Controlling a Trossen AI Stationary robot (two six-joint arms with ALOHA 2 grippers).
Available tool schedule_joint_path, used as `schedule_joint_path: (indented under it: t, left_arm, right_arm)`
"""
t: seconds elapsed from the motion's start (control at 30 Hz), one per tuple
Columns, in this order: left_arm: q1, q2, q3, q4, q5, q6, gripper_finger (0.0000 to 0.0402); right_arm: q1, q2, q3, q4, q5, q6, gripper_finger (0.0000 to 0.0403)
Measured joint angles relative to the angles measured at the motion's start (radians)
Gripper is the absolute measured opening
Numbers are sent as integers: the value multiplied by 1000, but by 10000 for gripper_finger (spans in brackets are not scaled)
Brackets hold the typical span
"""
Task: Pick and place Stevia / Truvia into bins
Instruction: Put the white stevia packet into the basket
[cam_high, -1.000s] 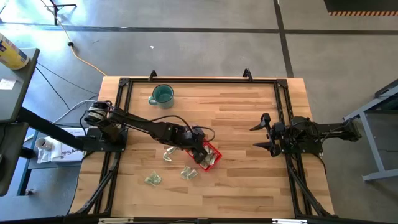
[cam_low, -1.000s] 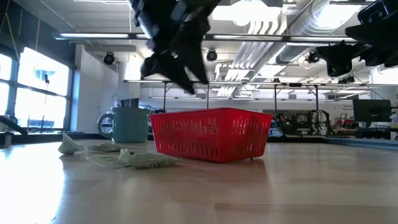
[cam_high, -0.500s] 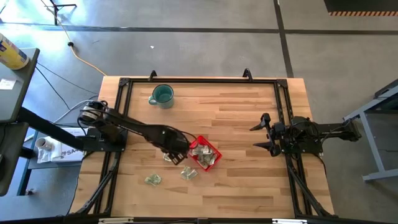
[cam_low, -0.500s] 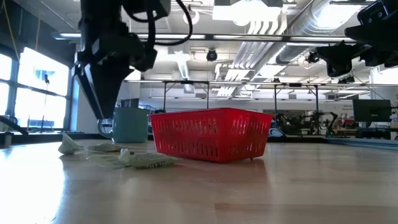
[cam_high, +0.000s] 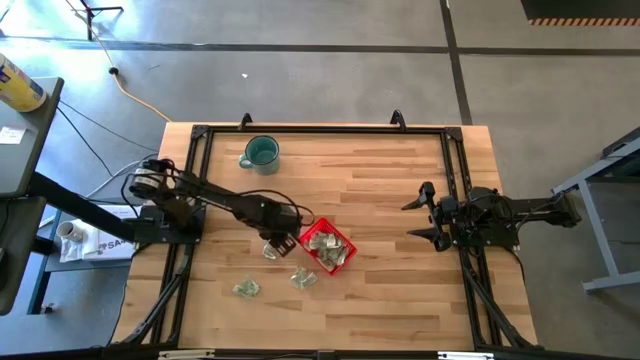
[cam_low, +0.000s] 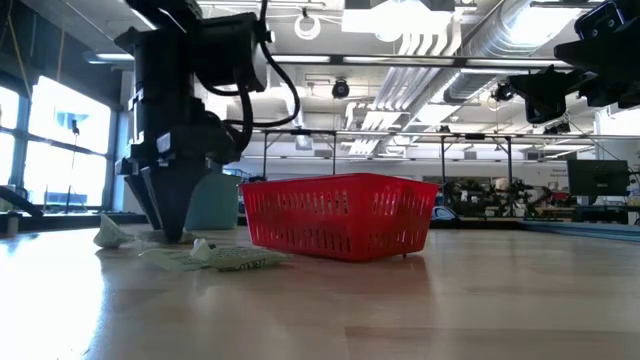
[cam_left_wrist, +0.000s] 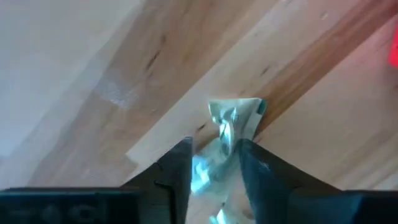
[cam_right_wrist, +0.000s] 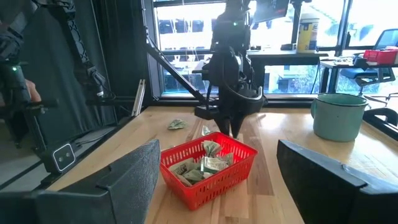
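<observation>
The left gripper (cam_high: 274, 243) was down at the table just left of the red bin (cam_high: 328, 247), fingers (cam_left_wrist: 180, 168) a narrow gap apart w/ a crinkled sachet (cam_left_wrist: 229, 127) between them (grip not clearly closed). Several sachets lay in the bin; others (cam_high: 246, 288) lay loose nearby. The right gripper (cam_high: 422, 212) waited well right of the bin, fingers spread.

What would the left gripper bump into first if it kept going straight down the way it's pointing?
Probably a crumpled Stevia sachet. The left gripper points down at the table beside the red bin, its fingers open around that packet, with wood right underneath. How much gap is left is hard to judge.
</observation>
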Motion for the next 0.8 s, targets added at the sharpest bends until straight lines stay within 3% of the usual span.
schedule_joint_path:
  t: [0.3,0.57,0.67,0.8]
  left_arm:
    - [0,-9,-12,-8,-49,4,23]
    - [-27,-69,139,-54,-121,4,21]
    - [-55,-73,209,49,-139,53,20]
    - [-75,-32,254,232,-80,121,26]
  right_arm:
    - [0,0,0,0,0,0,312]
    - [0,0,0,0,0,0,312]
    - [0,0,0,0,0,0,312]
    - [0,0,0,-1,0,0,312]
